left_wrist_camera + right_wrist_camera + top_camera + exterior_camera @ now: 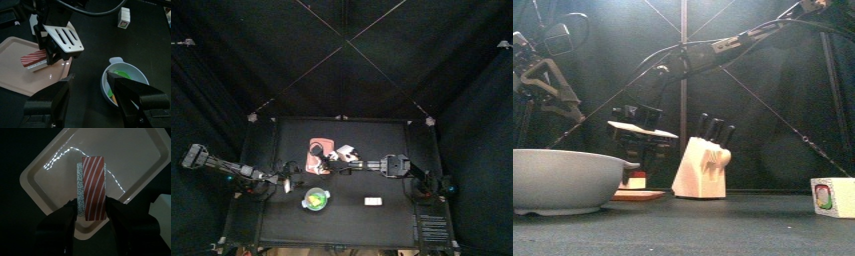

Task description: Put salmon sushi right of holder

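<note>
We see the right gripper (90, 213) directly over the salmon sushi (92, 188) on the pink tray (47, 183), jaws closed on its two sides, its long axis running straight away between them. The left gripper (90, 97) hangs open beside the tray, farther off. No writing is legible anywhere.

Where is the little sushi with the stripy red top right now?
The salmon sushi sits on the pink tray, gripped between the right gripper's jaws, with the white holder beside it.

pink tray (27, 75); grey bowl (560, 180) holding something green; small white block (373, 201) lies apart.
</note>
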Robot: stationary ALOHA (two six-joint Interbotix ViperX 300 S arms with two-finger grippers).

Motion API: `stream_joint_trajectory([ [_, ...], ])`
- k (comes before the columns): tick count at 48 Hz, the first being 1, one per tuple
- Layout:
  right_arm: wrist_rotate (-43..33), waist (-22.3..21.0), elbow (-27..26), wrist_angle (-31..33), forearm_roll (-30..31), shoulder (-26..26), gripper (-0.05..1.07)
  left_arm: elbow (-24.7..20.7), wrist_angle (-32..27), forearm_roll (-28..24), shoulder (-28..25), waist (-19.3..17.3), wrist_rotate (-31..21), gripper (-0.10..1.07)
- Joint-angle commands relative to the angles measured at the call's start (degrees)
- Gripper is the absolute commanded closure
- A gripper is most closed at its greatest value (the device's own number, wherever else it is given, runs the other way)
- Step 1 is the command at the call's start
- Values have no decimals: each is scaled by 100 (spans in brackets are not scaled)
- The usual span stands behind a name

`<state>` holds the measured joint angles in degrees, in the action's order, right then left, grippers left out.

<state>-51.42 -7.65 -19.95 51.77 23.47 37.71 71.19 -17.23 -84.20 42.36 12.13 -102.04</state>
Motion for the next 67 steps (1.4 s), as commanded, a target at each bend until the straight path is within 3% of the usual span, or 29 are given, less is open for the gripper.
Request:
stream_joint_trajectory([
  [1, 9, 0, -141, 26, 18, -360, 44, -70, 0, -18, -9, -18, -9, 7],
  [13, 18, 62, -132, 79, 44, -510, 44, -79, 0, -18, -9, -26, -9, 7],
  [39, 9, 316, 105, 703, 396, -1582, 45, -53, 0, -9, -18, -26, -9, 7],
  [48, -44, 334, 422, 905, 571, -2065, 45, -26, 0, 0, -9, -35, -18, 7],
  [67, -431, 457, 1582, 756, 747, -3366, 45, -26, 0, 35, -18, -44, -18, 7],
])
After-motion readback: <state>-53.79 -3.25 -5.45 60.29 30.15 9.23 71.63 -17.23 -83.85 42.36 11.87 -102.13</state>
